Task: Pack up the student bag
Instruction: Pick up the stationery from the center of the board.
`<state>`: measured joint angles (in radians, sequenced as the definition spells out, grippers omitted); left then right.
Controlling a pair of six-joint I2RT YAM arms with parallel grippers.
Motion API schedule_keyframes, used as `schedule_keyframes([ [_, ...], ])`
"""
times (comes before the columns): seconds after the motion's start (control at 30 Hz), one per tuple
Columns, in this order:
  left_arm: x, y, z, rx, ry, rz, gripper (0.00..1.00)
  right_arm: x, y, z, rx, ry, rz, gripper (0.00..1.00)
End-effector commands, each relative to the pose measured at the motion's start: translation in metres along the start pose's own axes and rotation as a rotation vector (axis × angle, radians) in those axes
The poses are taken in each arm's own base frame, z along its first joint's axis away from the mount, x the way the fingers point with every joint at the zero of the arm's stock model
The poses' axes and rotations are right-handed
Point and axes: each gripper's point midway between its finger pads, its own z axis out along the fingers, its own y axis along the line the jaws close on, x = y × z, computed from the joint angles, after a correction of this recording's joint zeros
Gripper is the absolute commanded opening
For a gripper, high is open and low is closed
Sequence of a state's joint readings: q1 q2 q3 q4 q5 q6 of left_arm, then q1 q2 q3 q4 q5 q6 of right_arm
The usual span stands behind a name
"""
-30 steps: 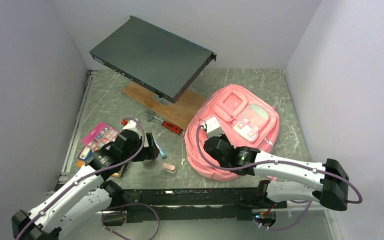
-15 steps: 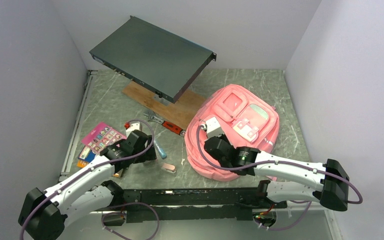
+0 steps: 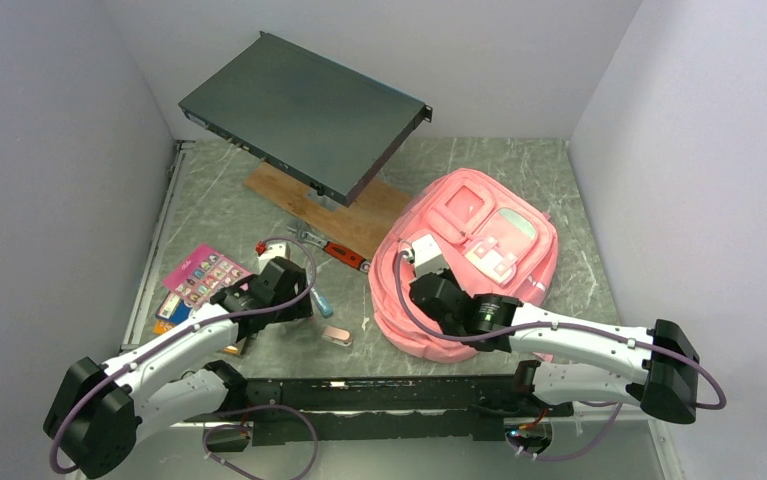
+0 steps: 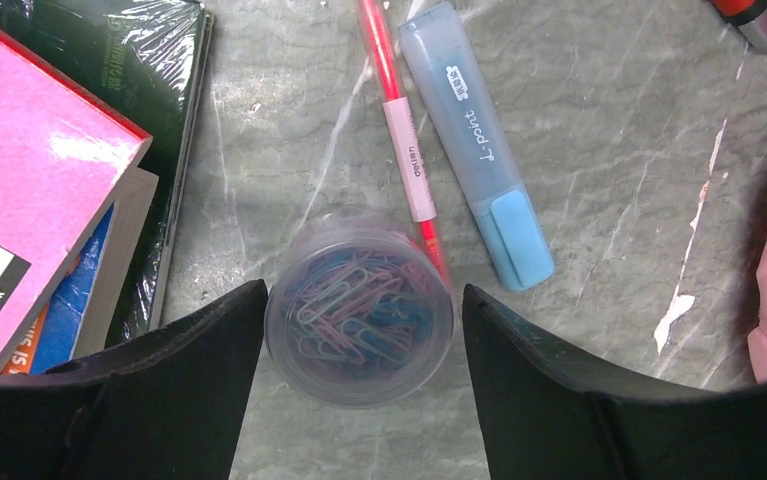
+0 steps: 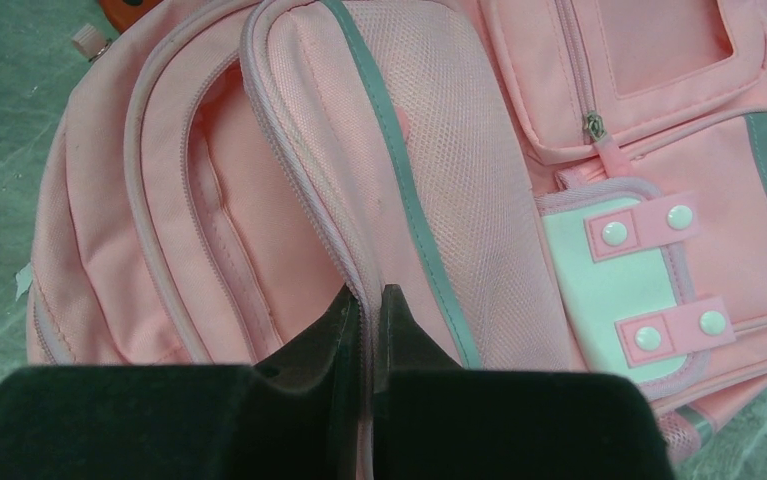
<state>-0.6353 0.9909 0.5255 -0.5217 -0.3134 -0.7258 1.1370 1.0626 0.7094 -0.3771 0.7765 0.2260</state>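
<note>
The student bag [image 3: 479, 235] is a pink backpack with mint panels, lying flat on the right of the table. My right gripper [image 5: 372, 295] is shut on the pale zip edge of a mesh pocket flap on the bag [image 5: 429, 150]. My left gripper [image 4: 364, 300] is open, with its jaws on either side of a clear round tub of coloured paper clips [image 4: 359, 310] standing on the table. The left finger is almost at the tub's wall and a small gap shows at the right finger. In the top view the left gripper [image 3: 302, 300] is low, left of the bag.
A blue highlighter [image 4: 479, 150] and a red pen [image 4: 399, 130] lie just beyond the tub. A pink book [image 4: 29, 190] on a wrapped dark book [image 4: 129, 70] lies left. A black rack unit [image 3: 304, 110], wooden board [image 3: 364, 220], red-handled tool [image 3: 341, 253] and small pink stapler are nearby.
My left arm has lowered its gripper and turned it a little. The right arm and the bag have not moved.
</note>
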Motion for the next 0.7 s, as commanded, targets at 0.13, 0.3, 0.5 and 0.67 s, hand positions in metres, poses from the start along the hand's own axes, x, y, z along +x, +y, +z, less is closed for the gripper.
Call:
schedule_keyframes([
  [0.13,0.001,0.003,0.011,-0.017,-0.014,0.012,0.72,-0.027,0.002,-0.003,-0.02,-0.082,0.081,0.0],
  [0.3,-0.005,0.004,0.005,-0.018,-0.033,0.021,0.55,-0.03,0.004,-0.005,-0.033,-0.08,0.076,0.0],
  [0.5,-0.034,-0.016,-0.031,0.108,-0.11,0.038,0.38,-0.039,0.006,-0.011,-0.066,-0.091,0.107,0.0],
  [0.67,-0.06,-0.083,-0.078,0.489,-0.179,0.031,0.39,-0.05,0.008,-0.016,-0.095,-0.101,0.164,0.0],
])
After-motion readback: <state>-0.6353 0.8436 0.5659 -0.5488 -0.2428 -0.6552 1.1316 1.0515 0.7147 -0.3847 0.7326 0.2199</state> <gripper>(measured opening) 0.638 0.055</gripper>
